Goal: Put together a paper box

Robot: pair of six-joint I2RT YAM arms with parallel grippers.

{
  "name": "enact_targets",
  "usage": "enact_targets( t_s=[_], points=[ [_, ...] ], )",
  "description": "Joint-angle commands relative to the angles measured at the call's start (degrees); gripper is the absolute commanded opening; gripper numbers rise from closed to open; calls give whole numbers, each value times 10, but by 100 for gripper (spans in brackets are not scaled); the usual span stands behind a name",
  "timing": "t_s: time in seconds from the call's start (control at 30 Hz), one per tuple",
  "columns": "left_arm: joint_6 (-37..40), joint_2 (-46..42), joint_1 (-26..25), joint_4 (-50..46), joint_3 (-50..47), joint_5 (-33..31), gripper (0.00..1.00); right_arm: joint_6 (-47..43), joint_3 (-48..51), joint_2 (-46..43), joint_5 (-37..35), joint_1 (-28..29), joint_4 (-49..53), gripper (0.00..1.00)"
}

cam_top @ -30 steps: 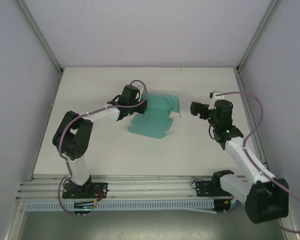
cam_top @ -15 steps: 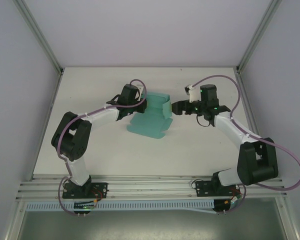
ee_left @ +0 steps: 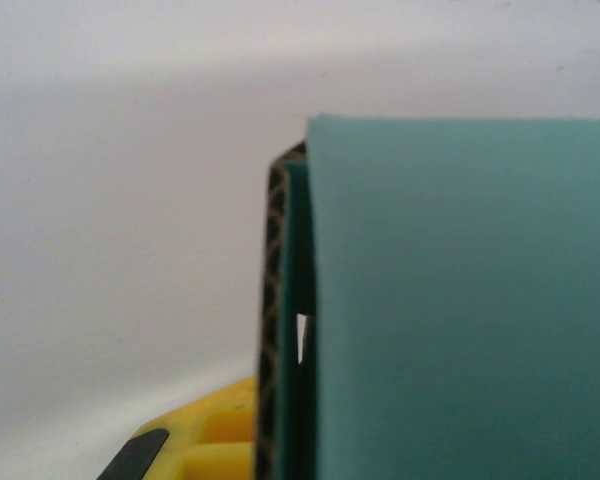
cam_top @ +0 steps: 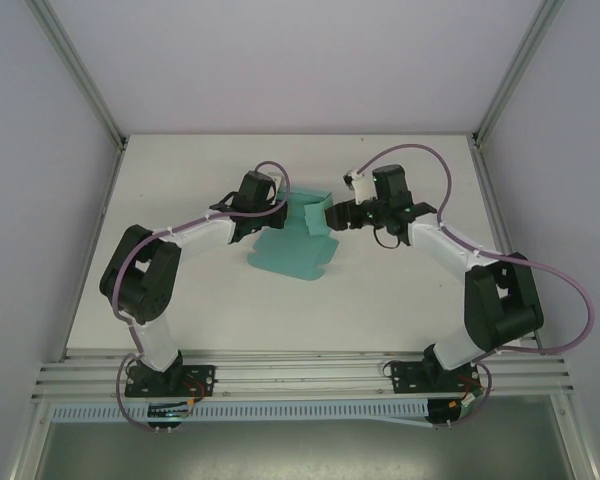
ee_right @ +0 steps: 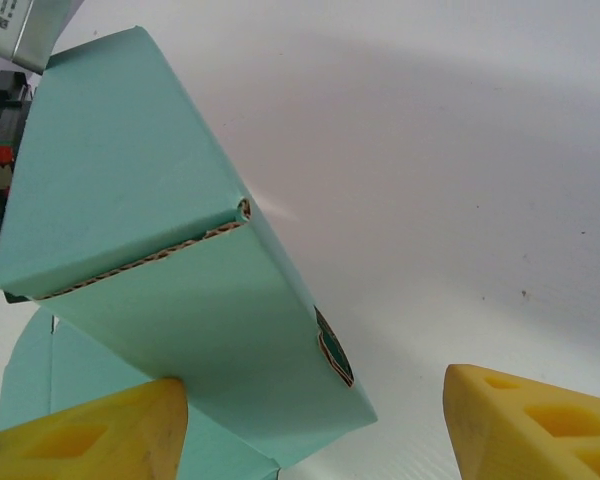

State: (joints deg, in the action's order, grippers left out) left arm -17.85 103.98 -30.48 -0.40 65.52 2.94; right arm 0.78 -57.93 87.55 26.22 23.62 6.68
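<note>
Top external view puts the paper box [cam_top: 295, 245] half-folded on the tabletop [cam_top: 410, 300], midway across and nearer the far edge, with one panel raised between both arms. I judge we're folding a side wall up. The left gripper [cam_top: 283, 212] sits at that panel's left. On its wrist camera one yellow pad [ee_left: 195, 445] lies against the card edge and the other is hidden, so I cannot tell its grip. The right gripper [ee_right: 310, 430] is partly open and holds nothing, with the folded wall's corner between its fingers. Next I'd close gently on that wall without creasing it.
</note>
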Motion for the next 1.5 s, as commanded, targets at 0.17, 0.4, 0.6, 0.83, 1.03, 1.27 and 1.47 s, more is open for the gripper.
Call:
enact_targets(
  t_s=[0.17, 0.4, 0.6, 0.83, 1.03, 1.27, 1.47],
  points=[
    [-24, -11, -9, -22, 37, -4, 0, 9, 24, -26, -14, 27, -15, 69],
    [-19, -15, -9, -27, 36, -9, 0, 14, 49, -31, 29, 27, -31, 67],
    [-3, -21, -9, -6, 27, 26, 0, 9, 48, -35, -5, 27, -29, 63],
    [15, -20, -9, -13, 26, 29, 0, 14, 24, -23, -100, 29, -44, 56],
    [12, -15, -9, -15, 30, 25, 0, 13, 1, -1, -179, 47, -43, 56],
    [10, -9, -9, -15, 36, 36, 0, 18, -15, 28, -168, 67, -76, 55],
    [15, -19, -10, -5, 24, 41, 0, 66, -28, 67, -259, 70, -112, 45]
  ],
)
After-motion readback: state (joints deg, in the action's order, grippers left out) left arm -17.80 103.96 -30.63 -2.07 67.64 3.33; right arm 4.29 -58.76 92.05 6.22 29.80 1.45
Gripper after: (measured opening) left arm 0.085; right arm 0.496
